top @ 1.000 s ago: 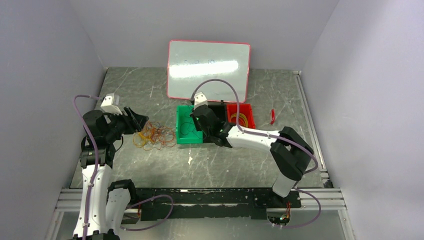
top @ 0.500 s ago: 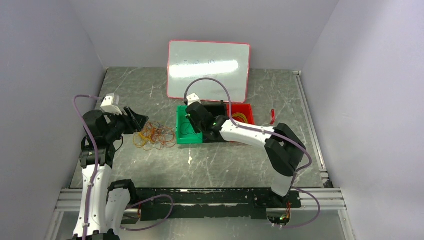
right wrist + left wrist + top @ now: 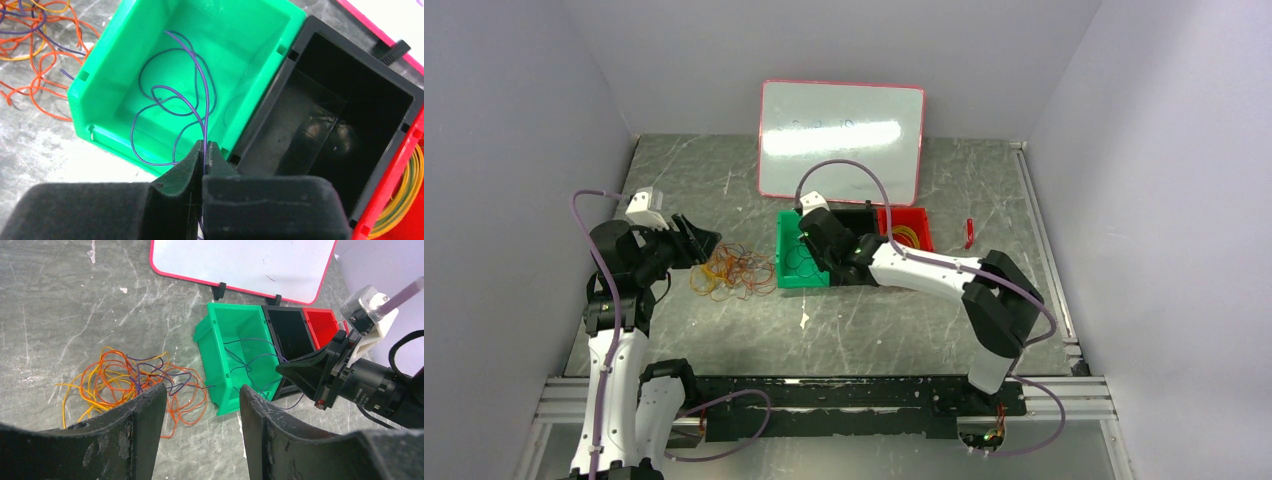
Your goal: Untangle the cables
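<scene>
Orange, yellow and purple cables (image 3: 732, 272) lie tangled just left of the green bin (image 3: 802, 281) in the top view; the left wrist shows left jaws apart near that tangle; the right wrist shows right jaws clamped on a purple cable (image 3: 205, 120) looping inside the bin.

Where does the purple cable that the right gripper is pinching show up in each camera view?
Top external: the purple cable is thin dark loops inside the green bin, mid-table.
Left wrist: purple cable right of centre, looping in the green bin.
Right wrist: purple cable at centre, rising from the shut right gripper into the green bin.
Shared landmark: the green bin, beside the black bin.
</scene>
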You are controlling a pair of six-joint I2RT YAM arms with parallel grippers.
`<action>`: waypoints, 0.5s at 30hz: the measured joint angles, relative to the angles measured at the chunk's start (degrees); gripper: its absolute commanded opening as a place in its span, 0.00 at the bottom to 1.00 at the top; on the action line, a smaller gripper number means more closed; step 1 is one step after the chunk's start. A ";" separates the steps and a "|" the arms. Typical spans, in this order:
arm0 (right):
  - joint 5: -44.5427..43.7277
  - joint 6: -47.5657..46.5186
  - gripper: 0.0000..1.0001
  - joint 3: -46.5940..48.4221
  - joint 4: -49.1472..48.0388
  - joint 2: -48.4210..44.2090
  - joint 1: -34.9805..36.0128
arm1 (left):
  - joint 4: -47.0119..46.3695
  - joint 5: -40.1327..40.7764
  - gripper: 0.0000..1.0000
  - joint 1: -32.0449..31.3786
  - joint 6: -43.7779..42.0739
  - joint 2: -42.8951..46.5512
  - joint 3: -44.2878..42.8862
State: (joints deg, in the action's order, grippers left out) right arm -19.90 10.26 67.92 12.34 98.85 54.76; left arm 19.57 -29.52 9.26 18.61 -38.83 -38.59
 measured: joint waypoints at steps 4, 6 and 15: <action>0.52 -0.37 0.00 4.66 1.44 3.82 0.00 | 0.00 0.00 0.60 0.00 0.00 0.00 0.00; 0.76 -0.57 0.00 7.98 1.95 6.38 0.00 | 0.00 0.00 0.60 0.00 0.00 0.02 0.00; 2.95 -1.51 0.00 17.05 2.16 15.82 -1.75 | 0.00 0.00 0.60 0.00 0.00 0.07 0.00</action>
State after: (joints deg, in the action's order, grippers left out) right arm -16.95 8.75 84.97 14.50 114.67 53.01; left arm 19.57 -29.52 9.26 18.61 -38.76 -38.59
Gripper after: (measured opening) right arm 0.016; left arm 0.603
